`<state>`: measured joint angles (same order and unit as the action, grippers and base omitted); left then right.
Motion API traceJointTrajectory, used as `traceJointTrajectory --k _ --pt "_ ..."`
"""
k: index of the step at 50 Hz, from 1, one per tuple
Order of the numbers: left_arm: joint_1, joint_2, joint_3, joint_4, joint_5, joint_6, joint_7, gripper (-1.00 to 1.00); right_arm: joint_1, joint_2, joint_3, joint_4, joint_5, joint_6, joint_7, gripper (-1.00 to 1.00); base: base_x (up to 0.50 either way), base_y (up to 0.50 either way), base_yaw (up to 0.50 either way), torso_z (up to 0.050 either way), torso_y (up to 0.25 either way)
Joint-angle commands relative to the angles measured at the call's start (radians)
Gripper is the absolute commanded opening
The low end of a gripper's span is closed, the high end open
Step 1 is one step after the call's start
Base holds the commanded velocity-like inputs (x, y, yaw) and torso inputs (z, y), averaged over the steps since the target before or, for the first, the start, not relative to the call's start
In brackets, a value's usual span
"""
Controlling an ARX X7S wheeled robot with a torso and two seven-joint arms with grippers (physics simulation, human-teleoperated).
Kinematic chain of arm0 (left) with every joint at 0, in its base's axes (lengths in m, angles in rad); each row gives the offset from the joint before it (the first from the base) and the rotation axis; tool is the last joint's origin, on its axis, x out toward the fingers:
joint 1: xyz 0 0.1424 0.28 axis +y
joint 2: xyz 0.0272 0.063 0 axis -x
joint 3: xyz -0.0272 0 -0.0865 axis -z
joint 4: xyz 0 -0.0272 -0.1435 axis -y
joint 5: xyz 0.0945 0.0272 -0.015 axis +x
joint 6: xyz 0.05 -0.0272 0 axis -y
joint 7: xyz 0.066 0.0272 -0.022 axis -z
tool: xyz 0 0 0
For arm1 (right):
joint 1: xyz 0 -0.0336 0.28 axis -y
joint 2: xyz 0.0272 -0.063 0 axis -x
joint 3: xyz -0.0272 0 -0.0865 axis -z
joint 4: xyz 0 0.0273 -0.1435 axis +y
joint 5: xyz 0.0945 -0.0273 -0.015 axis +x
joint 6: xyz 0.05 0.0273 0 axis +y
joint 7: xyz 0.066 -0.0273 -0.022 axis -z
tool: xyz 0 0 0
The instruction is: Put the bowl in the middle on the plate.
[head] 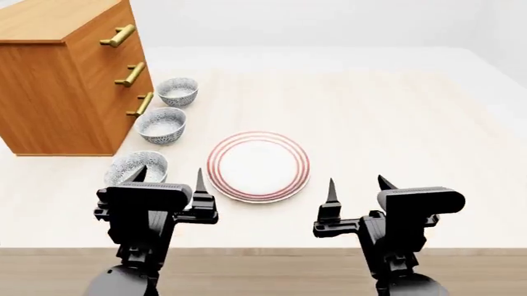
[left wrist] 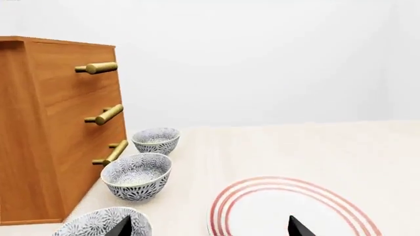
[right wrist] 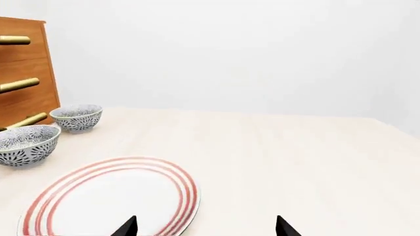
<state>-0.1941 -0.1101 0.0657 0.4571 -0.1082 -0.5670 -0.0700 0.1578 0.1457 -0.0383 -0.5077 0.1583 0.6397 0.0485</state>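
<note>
Three speckled bowls stand in a row beside the drawer chest. The middle bowl (head: 161, 125) (left wrist: 136, 176) (right wrist: 26, 145) sits between the far bowl (head: 178, 92) (left wrist: 156, 140) (right wrist: 76, 117) and the near bowl (head: 137, 168) (left wrist: 102, 223). The red-ringed plate (head: 258, 166) (left wrist: 288, 209) (right wrist: 108, 196) lies flat to their right, with nothing on it. My left gripper (head: 168, 177) (left wrist: 210, 227) hangs open just in front of the near bowl and the plate's left edge. My right gripper (head: 359, 185) (right wrist: 206, 227) is open in front of the plate's right edge. Both hold nothing.
A wooden drawer chest (head: 66, 74) (left wrist: 59, 128) with brass handles stands at the left, close beside the bowls. The pale tabletop (head: 395, 123) stretches to the right and back. Its front edge runs under my arms.
</note>
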Motion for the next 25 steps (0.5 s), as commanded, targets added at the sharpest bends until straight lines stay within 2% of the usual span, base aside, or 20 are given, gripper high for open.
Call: traceJointTrajectory --k 1,25 --pt "-0.023 -0.014 0.01 0.018 -0.01 -0.034 -0.013 1.0 0.029 0.014 -0.003 -0.043 0.019 0.066 0.007 1.0 0.5 0.0 0.0 0.0 0.0" --pt "-0.033 -0.035 0.024 -0.002 -0.017 -0.014 -0.037 1.0 0.027 0.03 -0.017 -0.026 0.029 0.041 0.017 1.0 0.5 0.0 0.0 0.0 0.0"
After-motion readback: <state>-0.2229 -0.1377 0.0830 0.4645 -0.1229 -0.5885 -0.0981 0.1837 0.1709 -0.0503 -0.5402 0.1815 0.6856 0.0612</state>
